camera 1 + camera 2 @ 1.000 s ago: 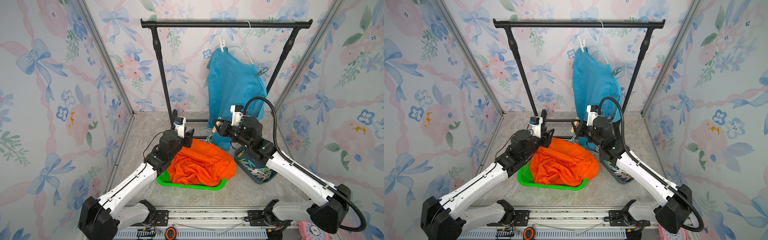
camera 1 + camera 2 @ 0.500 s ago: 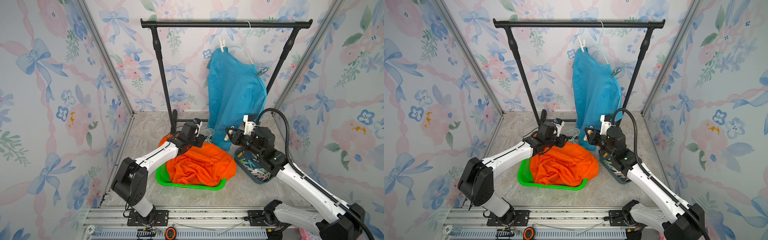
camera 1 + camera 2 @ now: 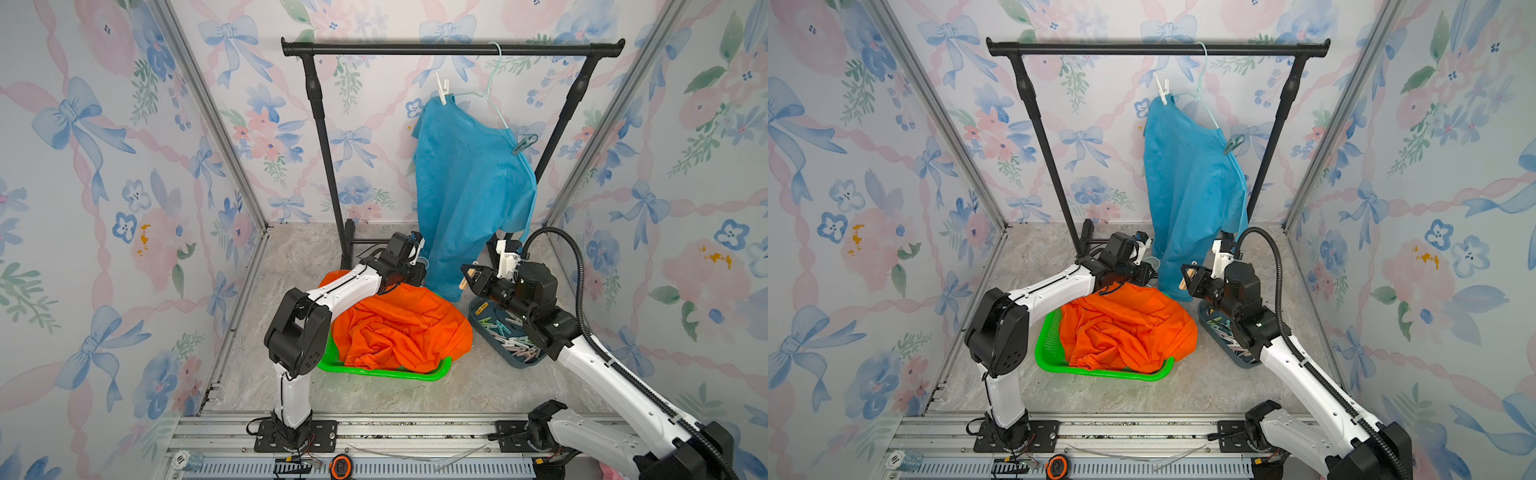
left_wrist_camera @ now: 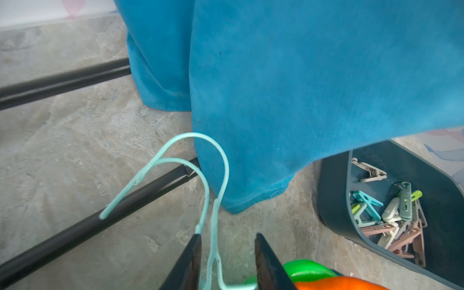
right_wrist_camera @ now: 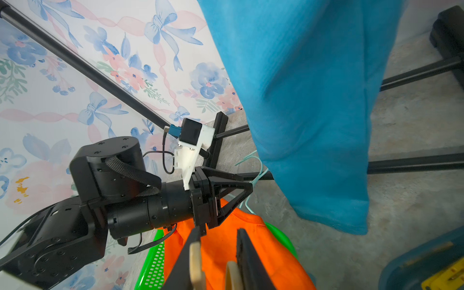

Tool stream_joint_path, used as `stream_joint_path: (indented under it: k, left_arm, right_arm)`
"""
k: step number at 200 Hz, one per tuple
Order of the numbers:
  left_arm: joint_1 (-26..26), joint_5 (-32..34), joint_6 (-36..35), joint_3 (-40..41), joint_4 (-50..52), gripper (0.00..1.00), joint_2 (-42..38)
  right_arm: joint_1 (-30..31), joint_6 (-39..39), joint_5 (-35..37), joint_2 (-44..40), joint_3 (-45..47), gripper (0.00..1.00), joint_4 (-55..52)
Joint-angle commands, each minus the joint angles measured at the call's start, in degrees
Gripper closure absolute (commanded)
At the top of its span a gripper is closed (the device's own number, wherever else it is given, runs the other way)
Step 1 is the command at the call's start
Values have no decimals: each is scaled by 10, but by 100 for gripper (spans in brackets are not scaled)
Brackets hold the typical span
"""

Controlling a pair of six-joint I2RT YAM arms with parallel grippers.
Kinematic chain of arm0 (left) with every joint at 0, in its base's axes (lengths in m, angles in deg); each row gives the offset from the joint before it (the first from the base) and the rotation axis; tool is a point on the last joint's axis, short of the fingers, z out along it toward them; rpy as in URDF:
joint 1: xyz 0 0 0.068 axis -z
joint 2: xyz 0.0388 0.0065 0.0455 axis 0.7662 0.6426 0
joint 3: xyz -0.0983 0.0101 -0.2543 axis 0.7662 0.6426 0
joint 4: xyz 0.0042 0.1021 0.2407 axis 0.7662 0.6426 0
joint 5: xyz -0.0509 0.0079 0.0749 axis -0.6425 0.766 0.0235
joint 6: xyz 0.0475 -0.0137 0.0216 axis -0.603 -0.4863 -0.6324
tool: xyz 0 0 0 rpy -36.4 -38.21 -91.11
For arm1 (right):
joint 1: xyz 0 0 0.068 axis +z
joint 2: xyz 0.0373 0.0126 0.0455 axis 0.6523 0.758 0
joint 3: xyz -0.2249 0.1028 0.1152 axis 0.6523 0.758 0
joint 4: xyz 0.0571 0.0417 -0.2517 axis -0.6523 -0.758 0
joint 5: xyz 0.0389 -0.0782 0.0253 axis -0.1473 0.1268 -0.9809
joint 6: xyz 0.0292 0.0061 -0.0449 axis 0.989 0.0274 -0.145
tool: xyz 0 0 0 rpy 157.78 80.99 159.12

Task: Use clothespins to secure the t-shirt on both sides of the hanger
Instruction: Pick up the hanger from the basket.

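Mint hanger (image 4: 215, 221) neck between parted jaws of left hand (image 4: 228, 236); right hand (image 5: 219, 229) grasps cream clothespin (image 5: 195, 261); yellow tray label (image 5: 444, 276) unreadable.

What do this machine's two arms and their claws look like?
The left arm and right arm are glossy white tubes linked by chunky black joints. A ribbed black hose runs along the right one only. Each wrist carries a small white camera bracket. The left claw and right claw have flat black, tapering fingers.
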Motion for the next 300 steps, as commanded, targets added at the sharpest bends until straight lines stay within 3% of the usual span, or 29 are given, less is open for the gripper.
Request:
stream_joint_path:
  k: [1,56,140,184,239,300]
  left_arm:
    - [7,-18,-6,-25,21,64,22]
    - [12,-19,-4,-45,23,71,44]
    - [13,-13,-4,-84,34,69,91]
    - [13,-8,-5,-87,37,83,89]
    - [17,20,-16,-53,33,95,3]
    - [24,42,-18,51,-10,99,-174]
  right_arm:
    - [-10,6,-15,-11,12,75,6]
    - [-24,11,-26,-13,23,75,11]
    - [-29,11,-32,-25,25,74,6]
    - [-31,6,-32,-39,20,74,-8]
    - [-28,6,-63,-38,13,75,11]
    - [-17,-22,-101,-35,-26,75,14]
